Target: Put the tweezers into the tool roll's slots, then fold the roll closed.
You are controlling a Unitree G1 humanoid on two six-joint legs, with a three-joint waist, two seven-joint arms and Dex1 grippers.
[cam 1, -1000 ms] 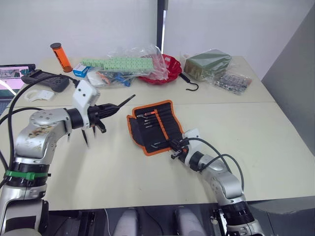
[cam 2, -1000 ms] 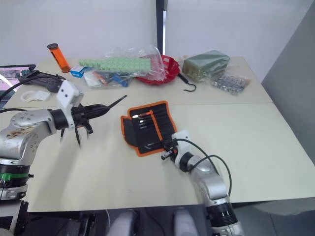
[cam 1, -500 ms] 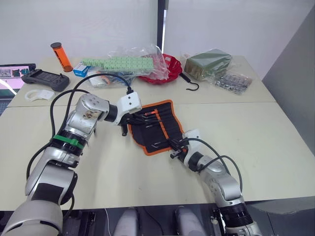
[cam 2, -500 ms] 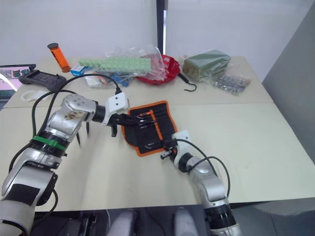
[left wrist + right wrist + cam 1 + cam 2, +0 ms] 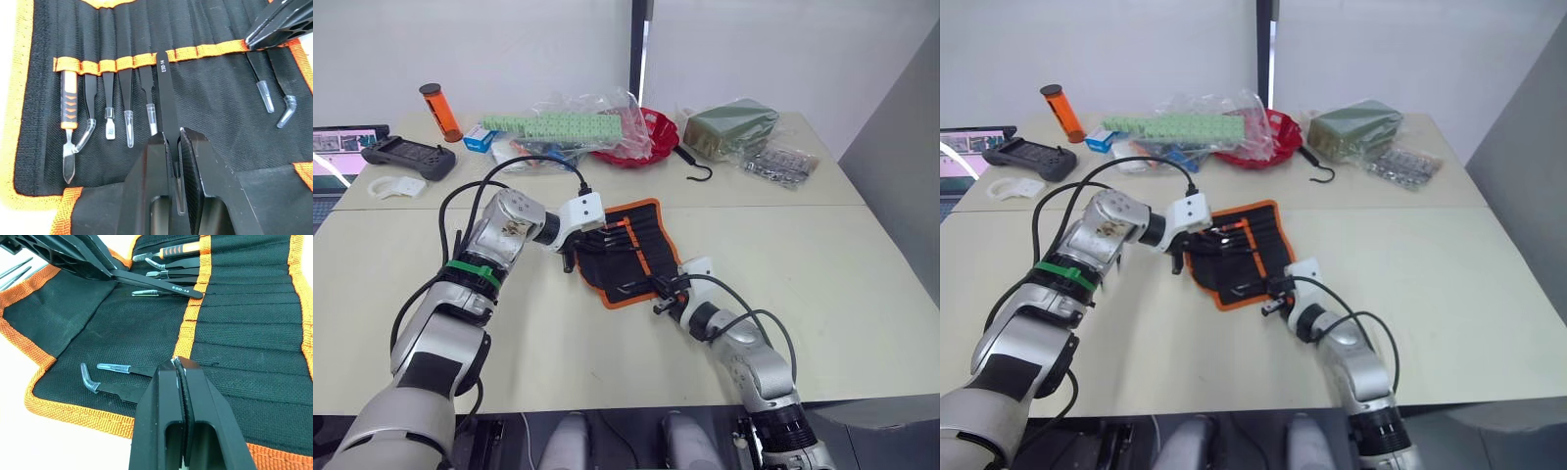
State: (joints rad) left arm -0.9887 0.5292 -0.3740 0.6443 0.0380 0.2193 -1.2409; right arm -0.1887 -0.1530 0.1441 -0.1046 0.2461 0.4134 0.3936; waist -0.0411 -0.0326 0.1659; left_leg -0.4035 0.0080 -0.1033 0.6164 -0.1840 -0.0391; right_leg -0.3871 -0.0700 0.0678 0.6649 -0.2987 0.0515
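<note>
The tool roll [image 5: 628, 257] lies open mid-table, black with orange edging. My left gripper [image 5: 174, 136] is over its left part, shut on one black tweezers [image 5: 165, 93] whose blunt end touches the orange strip of the slots [image 5: 205, 49]. Several capped tools sit in the slots beside it, and two more at the other end [image 5: 117, 380]. My right gripper [image 5: 658, 291] is shut, its tip resting on the roll's near end at the orange strip. In the right wrist view, loose tweezers [image 5: 12, 271] lie on the table past the roll's edge.
Along the table's far side stand an orange cylinder [image 5: 437, 108], plastic bags with green strips [image 5: 558, 127], a red bowl [image 5: 644, 137], a dark green packet [image 5: 729, 127], a black hook [image 5: 695, 168] and a bag of small parts [image 5: 778, 162]. A controller [image 5: 401, 157] lies far left.
My left arm has swung right from above the bare table to the roll, carrying the tweezers with it, and their end now meets the orange strip. The right gripper has stayed put.
</note>
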